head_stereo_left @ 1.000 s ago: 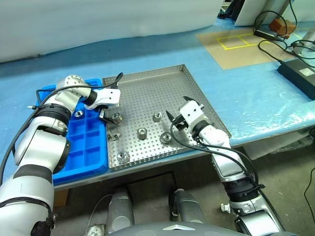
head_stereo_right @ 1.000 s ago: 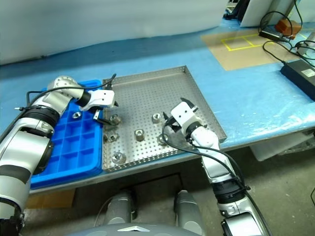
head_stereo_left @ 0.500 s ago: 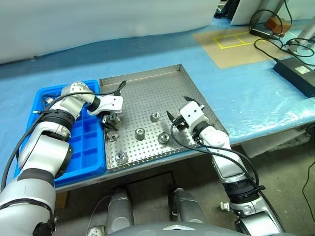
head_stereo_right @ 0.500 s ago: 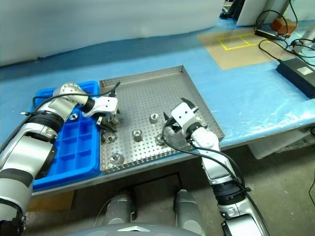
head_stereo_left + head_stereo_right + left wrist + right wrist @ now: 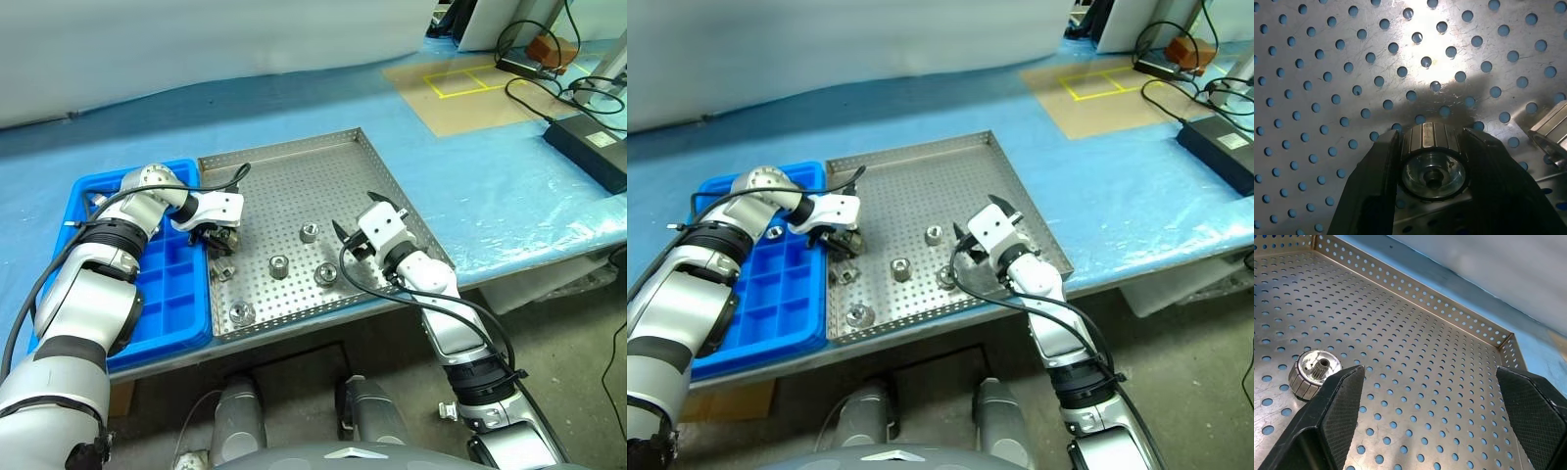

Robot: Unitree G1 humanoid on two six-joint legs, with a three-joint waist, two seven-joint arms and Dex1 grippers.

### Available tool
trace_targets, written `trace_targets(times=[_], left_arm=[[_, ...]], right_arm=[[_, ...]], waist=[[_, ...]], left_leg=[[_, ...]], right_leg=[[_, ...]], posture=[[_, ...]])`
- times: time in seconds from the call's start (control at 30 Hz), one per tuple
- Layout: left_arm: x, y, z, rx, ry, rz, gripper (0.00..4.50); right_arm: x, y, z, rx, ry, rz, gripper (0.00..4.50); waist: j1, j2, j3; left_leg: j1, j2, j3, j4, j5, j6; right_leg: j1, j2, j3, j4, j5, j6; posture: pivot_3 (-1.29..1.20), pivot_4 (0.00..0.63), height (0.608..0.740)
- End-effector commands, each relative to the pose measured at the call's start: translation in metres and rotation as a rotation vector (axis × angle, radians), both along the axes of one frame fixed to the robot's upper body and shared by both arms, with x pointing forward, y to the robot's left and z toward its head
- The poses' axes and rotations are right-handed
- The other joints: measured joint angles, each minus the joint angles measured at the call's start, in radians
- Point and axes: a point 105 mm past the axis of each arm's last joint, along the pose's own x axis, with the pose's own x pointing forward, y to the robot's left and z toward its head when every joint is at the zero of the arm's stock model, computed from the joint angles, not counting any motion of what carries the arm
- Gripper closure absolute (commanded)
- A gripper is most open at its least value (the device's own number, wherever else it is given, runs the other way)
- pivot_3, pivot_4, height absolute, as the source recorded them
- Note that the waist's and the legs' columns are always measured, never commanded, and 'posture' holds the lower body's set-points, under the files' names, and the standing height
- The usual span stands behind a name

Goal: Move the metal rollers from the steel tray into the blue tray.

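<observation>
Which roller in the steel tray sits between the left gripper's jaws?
The roller nearest the blue tray, at the steel tray's left edge; the left gripper jaws flank it. The others lie free.

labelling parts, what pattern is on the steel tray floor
Shiny grey steel tray floor with a regular grid of small round holes; left wrist view.

Silver-grey arms w/ black cables, white wrists, black fingers (image 5: 1376, 196).

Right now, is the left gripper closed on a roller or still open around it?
Closed on it. In the left wrist view both black fingers press against the ribbed sides of the roller, with no gap; it sits over the steel tray.
</observation>
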Motion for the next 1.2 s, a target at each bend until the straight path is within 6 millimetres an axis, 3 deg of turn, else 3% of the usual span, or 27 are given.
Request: trace_targets(times=[0.03,0.2,0.3,0.5,0.67,1.0,1.2], left_arm=[[-0.009,0.001,0.006,-0.057,0.026,-0.035,2.71],[-0.016,-0.019,0.034,-0.267,0.002,-0.091,2.71],[-0.017,-0.023,0.050,-0.367,-0.032,-0.075,2.71],[-0.025,-0.017,0.067,-0.448,-0.096,-0.019,2.71],[-0.040,-0.006,0.077,-0.503,-0.140,0.067,2.71],[-0.085,0.047,0.082,-0.582,-0.308,0.457,2.71],[-0.116,0.100,0.071,-0.626,-0.482,0.836,2.71]], right_arm=[[-0.003,0.003,0.016,0.023,-0.059,0.010,0.00],[-0.002,0.005,0.029,0.082,-0.059,0.048,0.00],[-0.009,0.013,0.042,0.119,-0.013,0.179,0.00],[-0.027,0.037,0.058,0.124,0.153,0.525,0.00],[-0.040,0.056,0.059,0.067,0.270,0.764,0.00],[-0.026,0.096,0.064,0.012,0.266,0.958,0.00],[-0.020,0.137,0.080,-0.019,0.172,1.075,0.00]], waist=[[0.000,0.000,0.000],[0.005,0.000,0.000],[0.010,0.000,0.000],[0.014,0.000,0.000],[0.021,0.000,0.000],[0.056,0.000,0.000],[0.098,0.000,0.000]], left_leg=[[0.000,0.000,0.000,0.000,0.000,0.000],[-0.001,0.000,0.000,-0.001,0.000,0.001],[-0.002,0.000,0.000,-0.001,-0.001,0.001],[0.000,0.001,0.000,0.000,-0.003,0.004],[0.000,0.001,0.000,-0.001,-0.003,0.004],[-0.008,0.003,-0.003,-0.001,-0.002,0.003],[-0.011,0.003,-0.006,-0.002,-0.002,0.003]], right_leg=[[0.000,0.000,0.000,0.000,0.000,0.000],[0.000,0.000,0.000,-0.002,0.000,0.000],[0.000,0.000,-0.001,-0.002,0.000,0.000],[0.000,0.000,-0.001,0.000,0.000,-0.001],[-0.001,0.000,-0.001,0.001,-0.001,-0.002],[-0.005,0.000,-0.008,0.001,-0.002,-0.004],[-0.006,-0.001,-0.012,0.000,-0.004,-0.006]], posture=[[-0.26,0.150,0.740],[-0.26,0.150,0.740],[-0.24,0.150,0.740],[-0.18,0.150,0.740],[-0.08,0.150,0.740],[0.25,0.150,0.740],[0.40,0.150,0.740]])
